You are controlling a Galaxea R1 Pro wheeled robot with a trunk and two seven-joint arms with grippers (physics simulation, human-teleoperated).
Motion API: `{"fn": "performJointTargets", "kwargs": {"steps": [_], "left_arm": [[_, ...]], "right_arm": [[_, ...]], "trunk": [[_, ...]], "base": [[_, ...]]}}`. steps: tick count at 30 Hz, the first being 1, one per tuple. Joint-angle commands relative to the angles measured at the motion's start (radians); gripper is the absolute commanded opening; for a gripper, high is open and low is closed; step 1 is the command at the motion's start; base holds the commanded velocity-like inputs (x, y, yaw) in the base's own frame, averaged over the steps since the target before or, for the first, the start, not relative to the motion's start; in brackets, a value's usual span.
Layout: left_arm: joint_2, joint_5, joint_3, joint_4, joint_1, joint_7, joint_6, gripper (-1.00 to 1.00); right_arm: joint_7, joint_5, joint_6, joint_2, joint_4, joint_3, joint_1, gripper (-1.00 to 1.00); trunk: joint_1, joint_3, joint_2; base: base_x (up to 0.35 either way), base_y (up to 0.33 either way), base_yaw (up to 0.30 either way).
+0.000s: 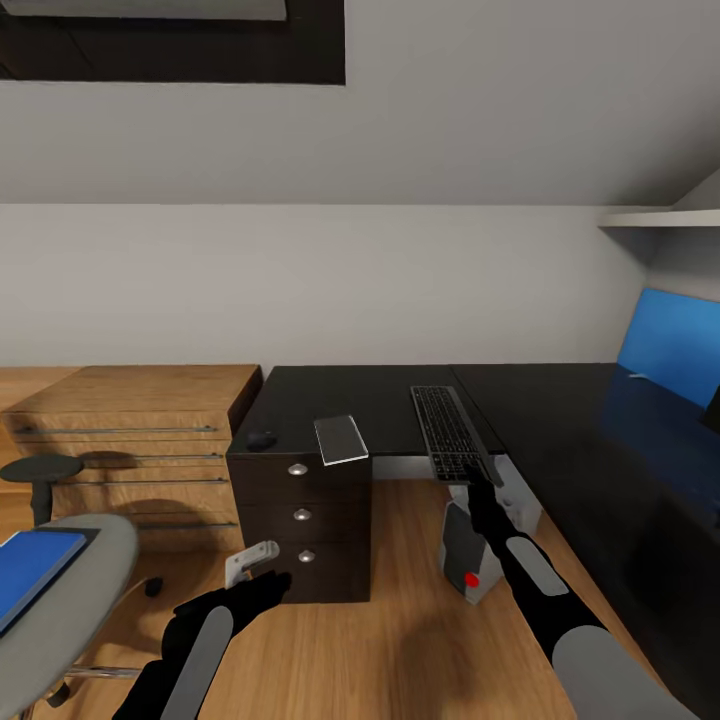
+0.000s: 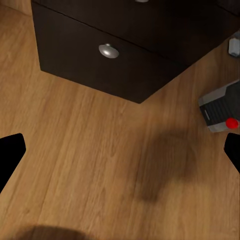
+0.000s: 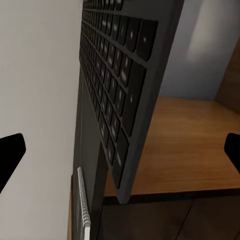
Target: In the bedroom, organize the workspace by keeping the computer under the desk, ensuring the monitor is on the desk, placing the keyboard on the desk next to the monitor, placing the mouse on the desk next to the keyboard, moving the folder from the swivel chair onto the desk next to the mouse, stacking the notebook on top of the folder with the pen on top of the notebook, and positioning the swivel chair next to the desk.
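1. The right tool (image 1: 478, 487) is reaching at the near end of the keyboard (image 1: 449, 432); in the right wrist view its fingertips (image 3: 11, 154) are sitting wide apart at the frame edges with the keyboard (image 3: 117, 95) between them, so it is spread and not gripping.
2. The left tool (image 1: 262, 577) is hovering low over the wooden floor (image 2: 100, 165) in front of the drawer unit (image 1: 302, 520), spread open and holding nothing.
3. The keyboard is lying on the black surface (image 1: 380, 400), its near end overhanging the front edge.
4. Left of the keyboard, a small grey notebook-like slab (image 1: 341, 439) is resting on the surface, also poking past the edge.
5. Further left of the keyboard, the mouse (image 1: 262, 439) is sitting at the corner above the drawers.
6. Below the keyboard, the computer (image 1: 468, 553) is standing on the floor under the surface, showing a red button.
7. Well left of the keyboard, the swivel chair (image 1: 70, 580) is carrying the blue folder (image 1: 35, 575).
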Motion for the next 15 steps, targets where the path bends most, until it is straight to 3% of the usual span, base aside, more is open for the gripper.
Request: {"fn": "performJointTargets", "kwargs": {"steps": [1, 12, 15], "left_arm": [[0.0, 0.011, -0.001, -0.002, -0.001, 0.01, 0.0, 1.0], [-0.001, 0.009, 0.0, -0.002, -0.001, 0.013, -0.006, 1.0], [-0.001, 0.008, 0.0, -0.002, -0.001, 0.013, -0.006, 1.0]], "right_arm": [[0.003, -0.01, 0.0, -0.001, 0.0, 0.004, 0.0, 1.0], [0.002, -0.01, 0.0, -0.006, 0.001, 0.004, -0.001, 1.0], [0.002, -0.01, 0.0, -0.006, 0.001, 0.004, -0.001, 1.0]], "trunk": [[0.004, -0.004, -0.008], [0.046, -0.039, -0.085], [0.046, -0.039, -0.085]], "base": [[0.002, 0.0, 0.0], [0.0, 0.0, 0.0], [0.0, 0.0, 0.0]]}}
